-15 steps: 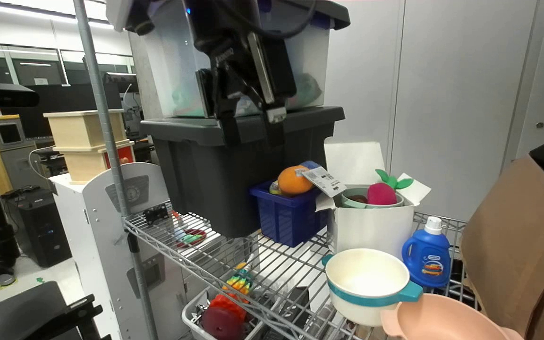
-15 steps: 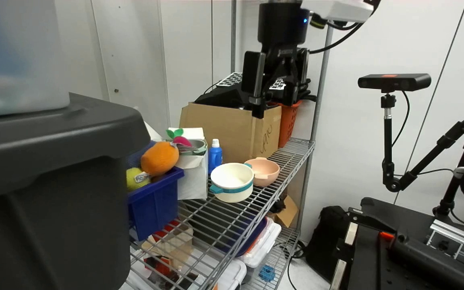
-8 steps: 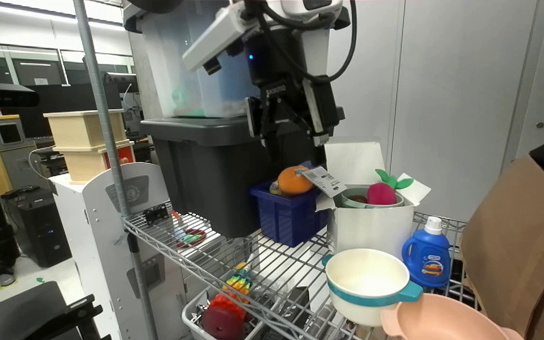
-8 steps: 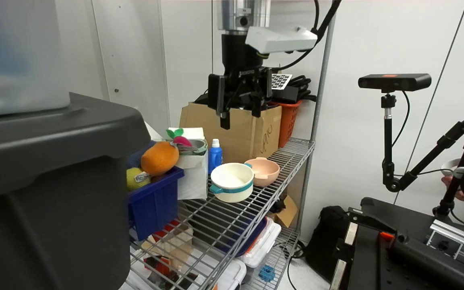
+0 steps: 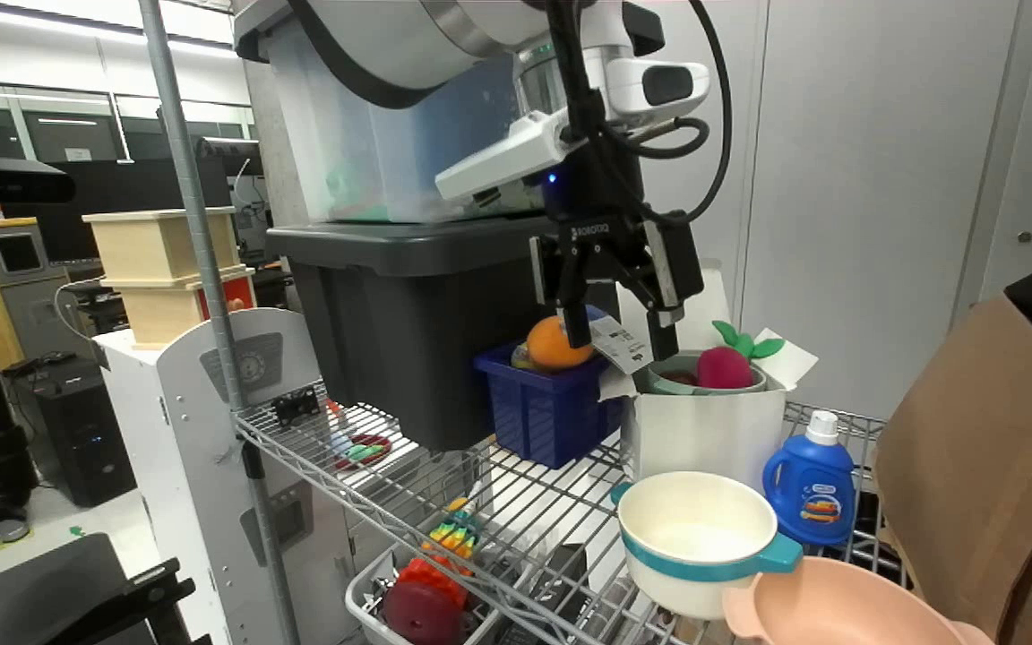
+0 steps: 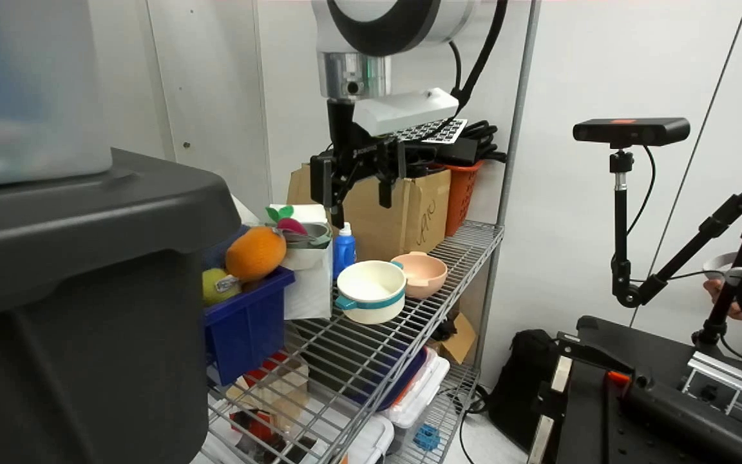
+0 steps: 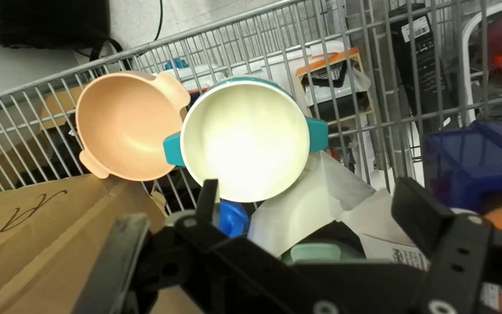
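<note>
My gripper (image 5: 620, 339) is open and empty, pointing down above the shelf; it also shows in an exterior view (image 6: 361, 206) and the wrist view (image 7: 308, 196). It hangs near the white box (image 5: 711, 434), which holds a green bowl (image 5: 662, 387) and a pink plush with green leaves (image 5: 724, 368). A blue bin (image 5: 541, 408) beside it holds an orange plush (image 5: 552, 344). In front stands a cream pot with teal handles (image 5: 697, 520), also in the wrist view (image 7: 244, 139). A peach pot (image 7: 129, 126) and a blue bottle (image 5: 810, 491) stand near it. The plush is hidden in the wrist view.
A black lidded tote (image 5: 391, 340) with a clear tote (image 5: 337, 134) on it stands beside the blue bin. A cardboard box (image 6: 371, 212) stands at the shelf's far end. The wire shelf (image 6: 377, 361) has a metal post (image 6: 518, 129). A white bin (image 5: 373, 618) sits below.
The gripper has come down from in front of the totes toward the blue bin and white box, moving right in one view and left in another. It stays open. The objects on the shelf have not moved.
</note>
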